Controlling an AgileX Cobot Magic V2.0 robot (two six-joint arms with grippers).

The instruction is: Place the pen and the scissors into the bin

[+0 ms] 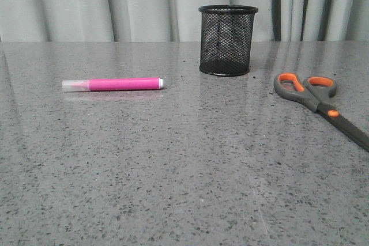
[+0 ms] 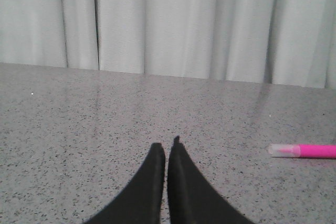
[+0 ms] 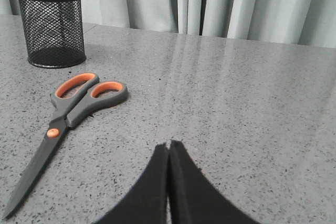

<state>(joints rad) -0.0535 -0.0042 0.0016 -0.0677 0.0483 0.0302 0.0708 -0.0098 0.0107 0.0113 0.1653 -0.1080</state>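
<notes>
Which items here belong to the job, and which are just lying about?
Job items:
pink pen with clear cap
grey, orange-lined scissors
black wire-mesh bin

Lying about:
nothing; only the speckled grey table and pale curtain remain.

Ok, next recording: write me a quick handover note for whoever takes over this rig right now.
Left gripper: shut, empty, low over the table, the pen off to its side.
Right gripper: shut, empty, the scissors off to its side.
Pen: lying flat on the table, to the left of the bin.
Scissors: lying flat and closed at the right, handles toward the bin.
Bin: upright at the back centre, nothing in it that I can see.
Done: nothing yet.
Left: put both pen and scissors into the bin.
</notes>
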